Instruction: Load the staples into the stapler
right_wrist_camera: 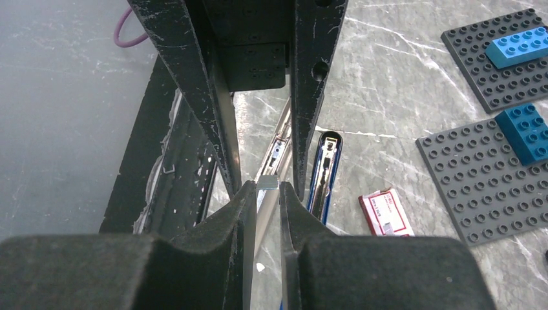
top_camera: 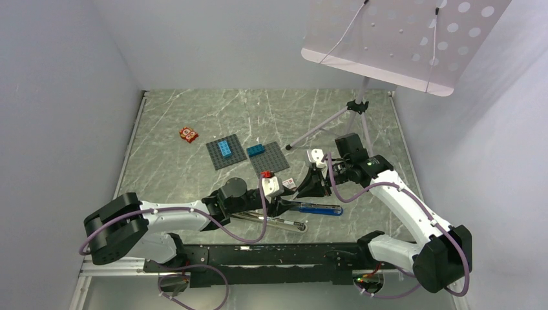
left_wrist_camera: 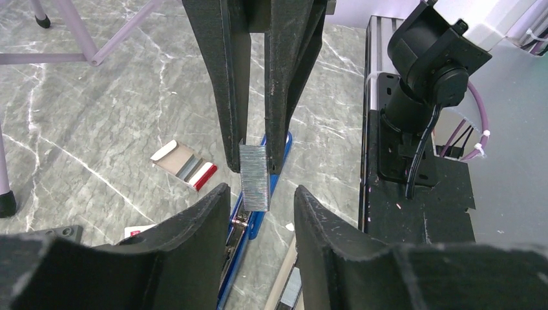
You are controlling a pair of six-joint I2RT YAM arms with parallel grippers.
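Observation:
A silver strip of staples point(left_wrist_camera: 254, 177) hangs end-down, and my right gripper point(right_wrist_camera: 262, 188) is shut on its upper part point(right_wrist_camera: 267, 184). In the left wrist view the right fingers point(left_wrist_camera: 227, 97) come down from above with the strip between their tips. My left gripper point(left_wrist_camera: 258, 192) sits just below with its jaws apart on either side of the strip, touching neither side. Under both lies the opened stapler, with its blue body point(top_camera: 321, 208) and its metal magazine arm point(top_camera: 278, 223) spread on the table. The white and red staple box point(right_wrist_camera: 386, 213) lies flat beside it, and its open tray point(left_wrist_camera: 184, 165) lies on the table to the right.
Two grey stud plates point(top_camera: 226, 155) point(top_camera: 268, 158) with blue bricks lie behind the grippers. An orange-red tile point(top_camera: 189, 134) lies at the far left. A tripod stand point(top_camera: 358, 106) with a perforated white panel rises at the back right. The black base rail point(left_wrist_camera: 413, 194) runs along the near edge.

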